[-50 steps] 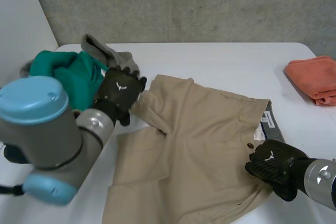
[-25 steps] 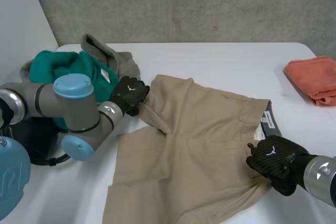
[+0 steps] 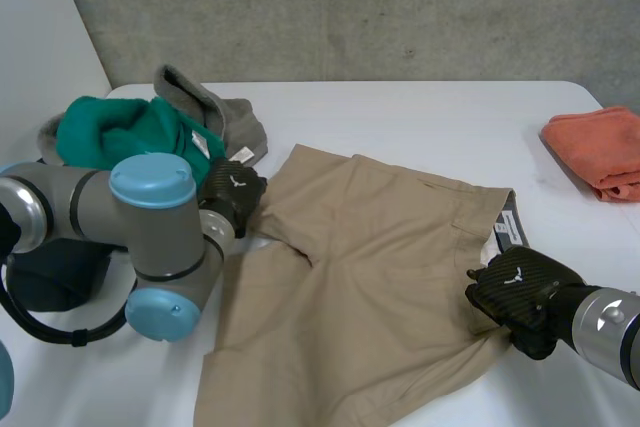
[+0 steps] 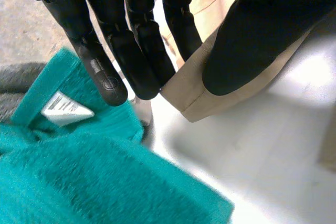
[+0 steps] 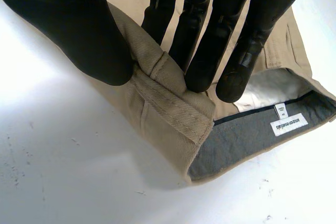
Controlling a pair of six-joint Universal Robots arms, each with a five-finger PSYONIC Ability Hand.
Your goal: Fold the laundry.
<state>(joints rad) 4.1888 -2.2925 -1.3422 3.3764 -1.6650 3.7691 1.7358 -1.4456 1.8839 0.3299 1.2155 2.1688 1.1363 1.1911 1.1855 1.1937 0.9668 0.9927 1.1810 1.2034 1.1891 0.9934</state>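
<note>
Tan shorts [image 3: 370, 277] lie spread across the middle of the white table. My left hand [image 3: 233, 192] is at the hem of the far leg; in the left wrist view its straight fingers [image 4: 137, 61] and thumb pinch that hem corner [image 4: 191, 95]. At the shorts' waist my right hand [image 3: 515, 292] holds on. In the right wrist view its thumb [image 5: 79, 30] and fingers pinch the tan waistband [image 5: 168, 100], whose grey inner lining with a white label [image 5: 289, 125] lies beyond the fingertips.
A pile of a teal fleece [image 3: 125, 137] and a grey garment [image 3: 215, 107] lies at the back left, close beside my left hand. A folded orange towel [image 3: 600, 147] sits at the far right edge. A dark item [image 3: 50, 272] lies by the left arm.
My left arm has swung back and its hand dropped onto the leg hem, and its fingers closed on it. The right hand stays pinched on the waistband, shifted slightly.
</note>
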